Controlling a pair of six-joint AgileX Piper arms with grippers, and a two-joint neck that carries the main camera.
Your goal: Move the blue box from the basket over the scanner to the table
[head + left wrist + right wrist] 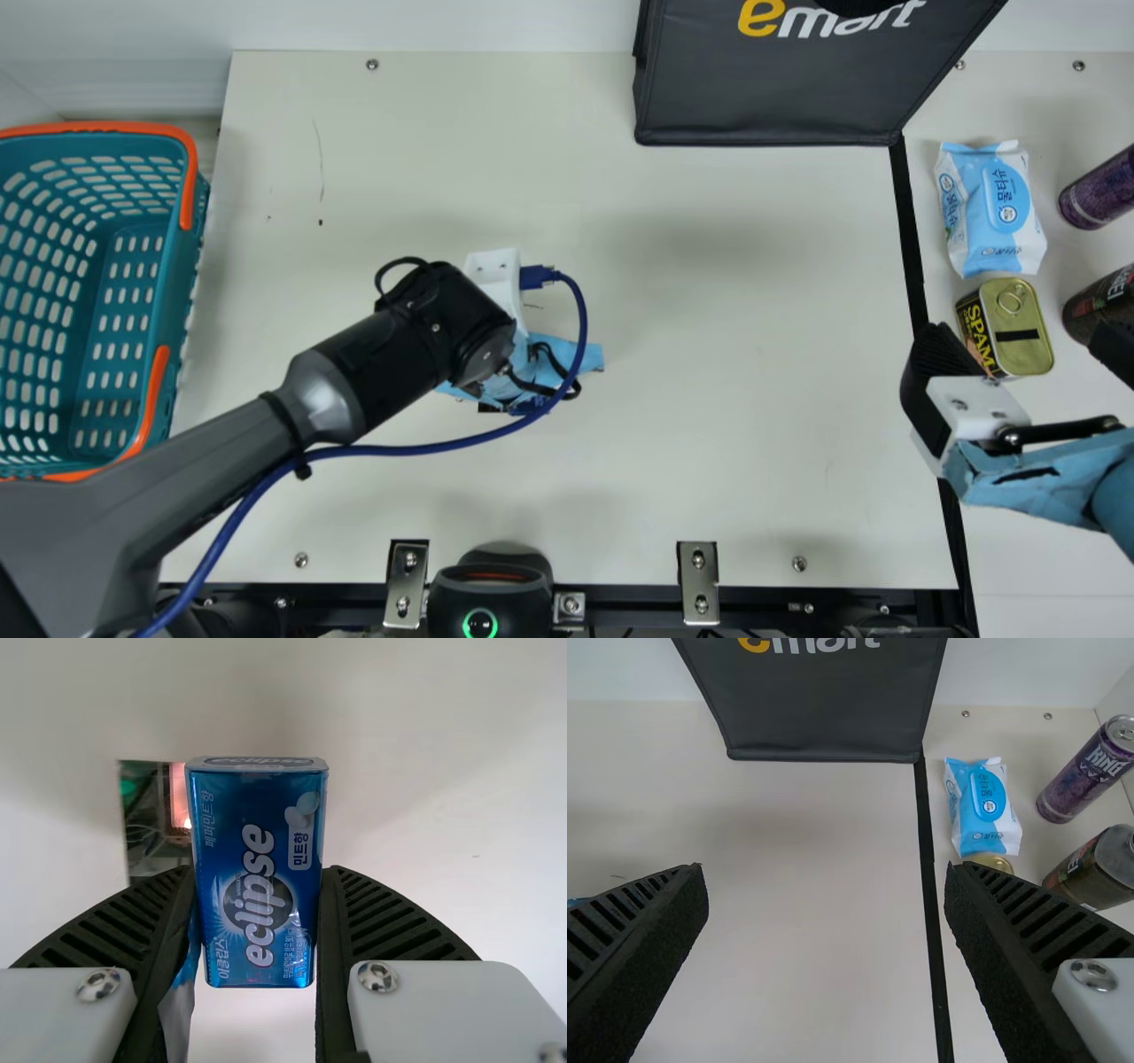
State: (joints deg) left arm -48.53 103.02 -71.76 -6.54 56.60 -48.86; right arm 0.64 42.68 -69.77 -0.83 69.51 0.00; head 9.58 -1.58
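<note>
In the main view, the left pincer (496, 282) is just off the middle of the bench (726, 425), toward seven o'clock. The left wrist view has it clenched on the blue box (257, 877), a ribbed finger (390, 921) against each side. The right pincer (1026, 350) is at three o'clock, fingers spread apart, holding nothing. The scanner (490, 589) sits at six o'clock, the basket (197, 266) at nine, the black bag (771, 89) at one. The tin (1023, 328) lies at three, just below the wipes (1005, 199).
</note>
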